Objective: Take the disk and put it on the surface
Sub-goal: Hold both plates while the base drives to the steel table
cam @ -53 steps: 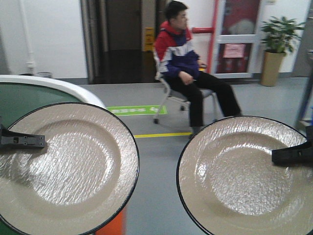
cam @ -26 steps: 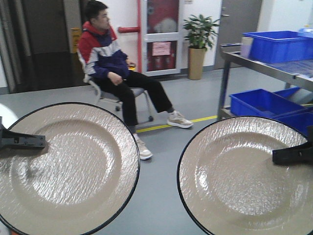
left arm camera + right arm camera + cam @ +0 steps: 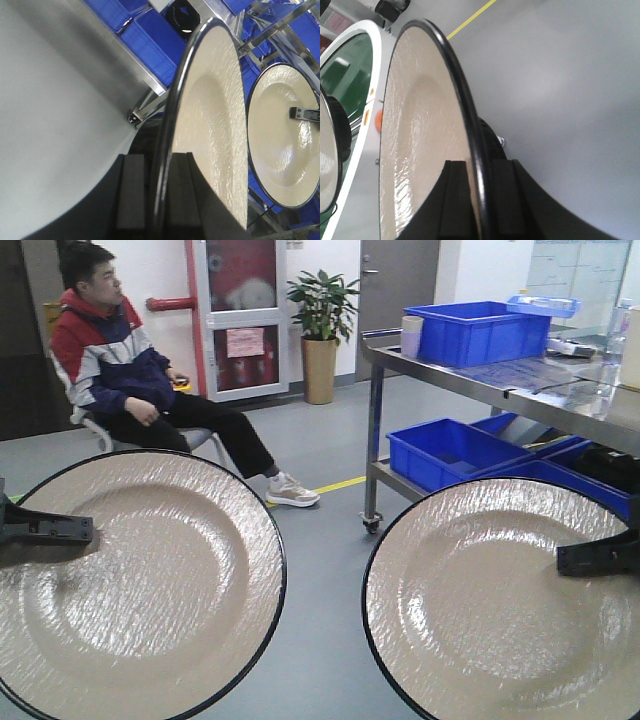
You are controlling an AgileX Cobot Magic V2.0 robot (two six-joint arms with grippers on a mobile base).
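Observation:
Both arms carry a disk: a wide cream plate with a black rim. In the front view the left disk (image 3: 150, 590) fills the lower left, and my left gripper (image 3: 70, 531) is shut on its left rim. The right disk (image 3: 480, 610) fills the lower right, with my right gripper (image 3: 577, 560) shut on its right rim. Both wrist views show each rim pinched between black pads (image 3: 132, 195) (image 3: 506, 200). The steel surface (image 3: 560, 390) lies at the upper right, beyond and above the right disk.
Blue crates stand on the steel table (image 3: 480, 330) and on its lower shelf (image 3: 450, 455). A man sits on a chair (image 3: 120, 380) at the back left, near a potted plant (image 3: 322, 330). The green conveyor (image 3: 345, 75) shows in the right wrist view.
The background has swept left: the seated man went from centre to far left, and the steel table with blue crates came in at the right. Both disks stay gripped the same way.

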